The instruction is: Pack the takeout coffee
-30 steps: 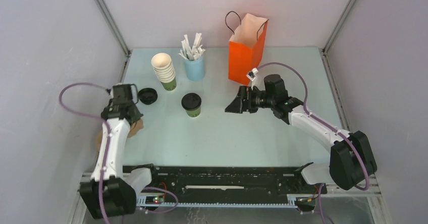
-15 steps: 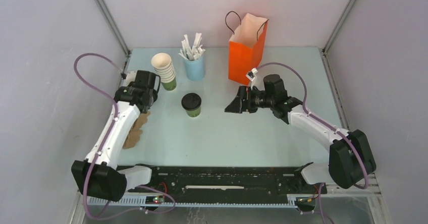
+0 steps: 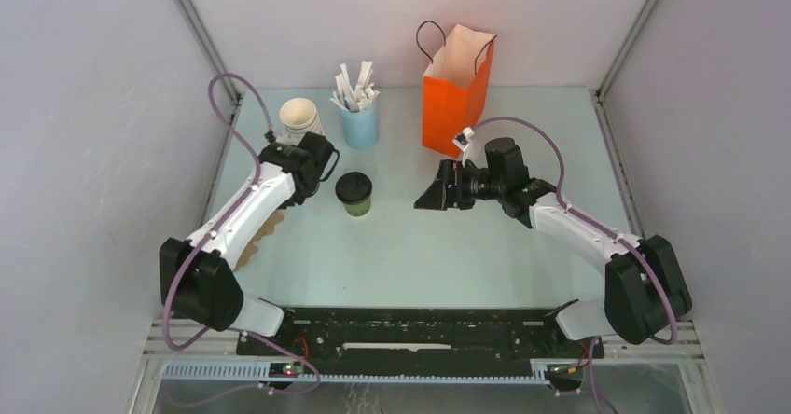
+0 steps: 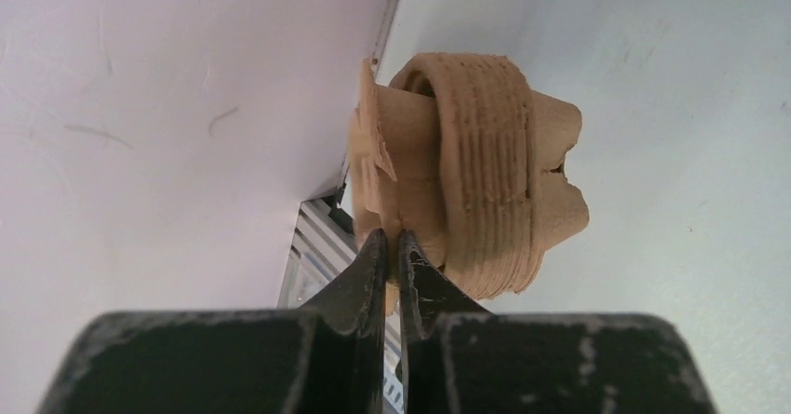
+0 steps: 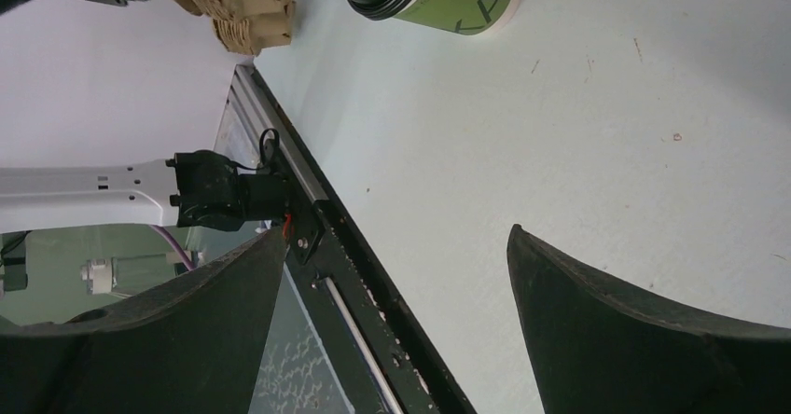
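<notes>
One lidded cup, not yet bagged
The takeout coffee (image 3: 353,193) stands left of the orange bag (image 3: 457,92) — light, thin-walled, probably crushable; grip gently mid-wall, below the lid. Right gripper (image 3: 431,194) gapes empty; left gripper (image 4: 392,246) pinches brown corrugated cardboard (image 4: 485,181).

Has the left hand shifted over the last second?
Yes. The left hand, gripping a cardboard sleeve, swung right, away from the left wall, ending by the stack of cups, nearer the takeout coffee.
</notes>
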Controlling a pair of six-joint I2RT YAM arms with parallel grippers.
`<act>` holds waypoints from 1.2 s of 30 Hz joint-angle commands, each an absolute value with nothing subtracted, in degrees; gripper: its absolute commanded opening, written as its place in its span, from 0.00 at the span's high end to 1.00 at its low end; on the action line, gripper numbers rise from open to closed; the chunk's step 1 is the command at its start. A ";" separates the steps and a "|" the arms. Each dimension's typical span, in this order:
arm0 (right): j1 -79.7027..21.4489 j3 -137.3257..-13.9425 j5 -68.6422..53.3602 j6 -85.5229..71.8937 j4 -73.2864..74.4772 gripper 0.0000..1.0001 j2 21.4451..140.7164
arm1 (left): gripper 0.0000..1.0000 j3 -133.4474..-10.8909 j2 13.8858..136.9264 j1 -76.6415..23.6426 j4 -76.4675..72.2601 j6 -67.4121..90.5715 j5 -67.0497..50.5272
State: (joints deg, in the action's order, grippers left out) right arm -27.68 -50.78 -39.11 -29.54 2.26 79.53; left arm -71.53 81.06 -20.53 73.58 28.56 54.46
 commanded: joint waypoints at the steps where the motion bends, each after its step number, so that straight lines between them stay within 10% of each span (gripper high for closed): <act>1: -27.60 -50.98 -39.33 -28.67 0.79 0.03 78.97 | 1.00 -68.18 78.44 -21.71 70.49 25.42 53.38; 4: -27.78 -50.98 -39.48 -28.79 0.62 0.03 79.21 | 1.00 -64.42 72.11 -21.81 59.31 20.03 34.42; 11: -28.06 -50.98 -39.86 -29.02 0.53 0.03 79.44 | 1.00 -67.83 75.00 -23.54 67.12 27.40 43.65; 16: -27.80 -50.98 -39.72 -28.85 0.53 0.03 79.10 | 1.00 -62.20 66.52 -18.64 54.14 24.46 20.69; 20: -27.94 -50.98 -39.61 -29.04 0.54 0.03 79.24 | 1.00 -66.76 75.15 -22.13 67.64 27.25 43.74; 31: -28.16 -50.97 -39.35 -28.52 0.57 0.03 79.28 | 0.99 -65.92 77.10 -26.19 62.13 23.79 38.31; 36: -28.20 -50.98 -39.14 -28.24 1.05 0.03 78.71 | 0.47 -65.65 72.38 -25.25 60.65 23.16 33.84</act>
